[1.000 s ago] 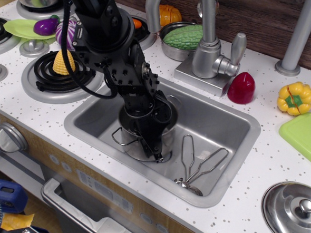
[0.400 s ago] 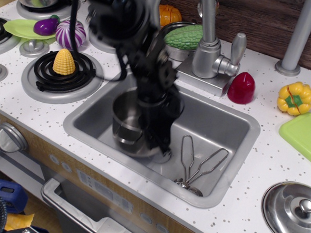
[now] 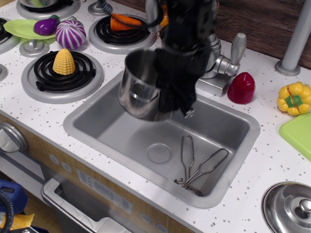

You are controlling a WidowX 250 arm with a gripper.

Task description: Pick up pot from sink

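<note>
Speckled counter; tool [image 3: 173,104] holds pot [image 3: 139,86] above sink [image 3: 118,127]

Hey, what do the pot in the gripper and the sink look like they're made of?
The pot looks like polished stainless steel: its wall is mirror-bright with sharp reflections. The sink looks like duller brushed grey metal, though on this toy-like kitchen it may be metallic-painted plastic. The gripper is black, likely plastic or coated metal.
</note>
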